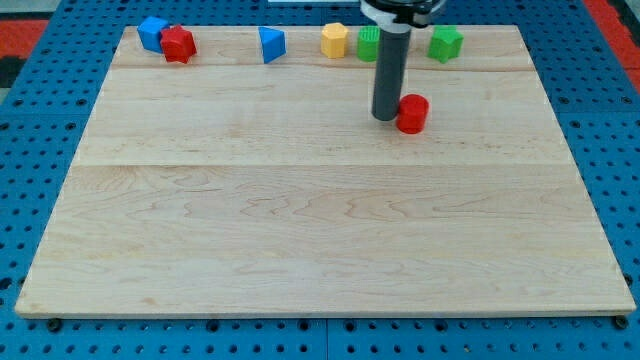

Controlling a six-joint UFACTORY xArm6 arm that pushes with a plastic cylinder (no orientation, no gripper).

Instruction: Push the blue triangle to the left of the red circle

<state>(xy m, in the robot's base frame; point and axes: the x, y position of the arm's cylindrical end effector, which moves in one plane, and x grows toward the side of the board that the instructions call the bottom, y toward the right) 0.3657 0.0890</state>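
Camera view: blue triangle (271,45) upright (apex rightward, seemingly).

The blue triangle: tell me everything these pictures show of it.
The blue triangle is a small wedge-shaped block of plain, matte blue, looking like painted wood or plastic. It stands flat on the wooden board near the view's top edge, its slanted face towards the view's right. Nothing touches it: the red block and blue block lie apart to its left, the yellow block apart to its right. My tip is well away, beside the red circle.
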